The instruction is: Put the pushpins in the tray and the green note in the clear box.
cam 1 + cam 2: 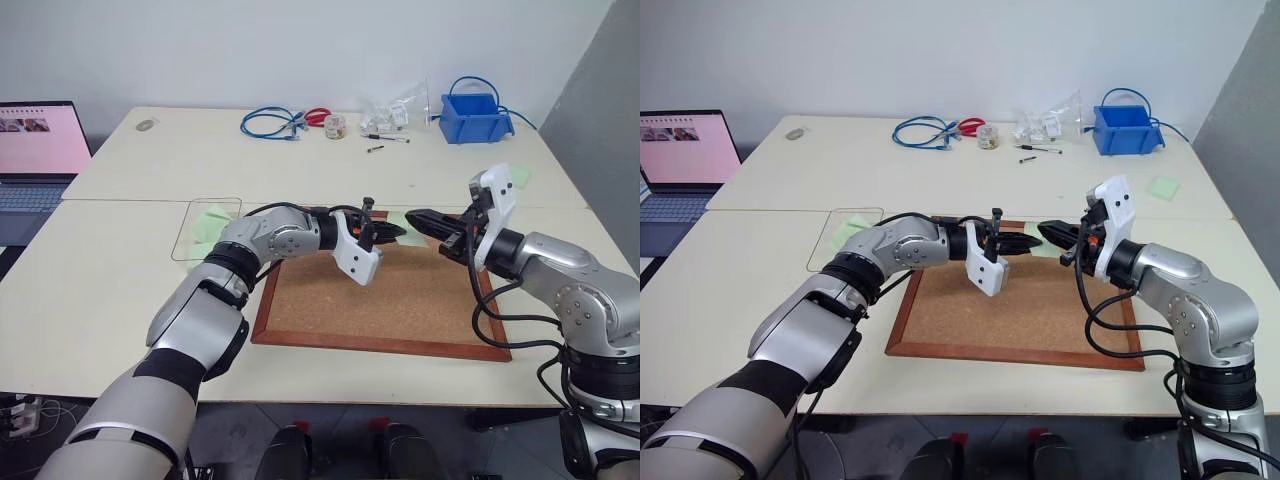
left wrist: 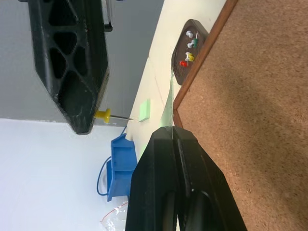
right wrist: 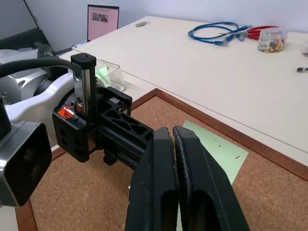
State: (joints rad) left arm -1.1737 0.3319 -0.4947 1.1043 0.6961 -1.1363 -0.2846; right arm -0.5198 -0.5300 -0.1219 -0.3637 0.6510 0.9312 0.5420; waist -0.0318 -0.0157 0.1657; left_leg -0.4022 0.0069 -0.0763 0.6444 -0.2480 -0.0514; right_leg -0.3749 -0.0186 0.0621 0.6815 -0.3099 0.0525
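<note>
Several pushpins [image 2: 190, 45] are noted in the tray [image 2: 179, 76]; one yellow pushpin [image 2: 102, 114] is pinched in the closed right gripper [image 2: 89, 127], and the green note [image 3: 219, 144], nipped above the corkboard [image 1: 400, 300] by the closed left gripper [image 2: 172, 130], is yet to be carried to the clear box [image 1: 185, 235].

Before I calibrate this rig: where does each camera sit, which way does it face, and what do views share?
Left eye view: head, facing forward and down at the corkboard; both arms, left gripper and right gripper, show.
Right eye view: its stereo twin, same scene.
Left wrist view: along the left gripper's shut fingers toward the tray; right gripper holds a yellow pushpin.
Right wrist view: along its own shut fingers toward the green note and clear box.
Shared: both wrist views catch the green note.
</note>
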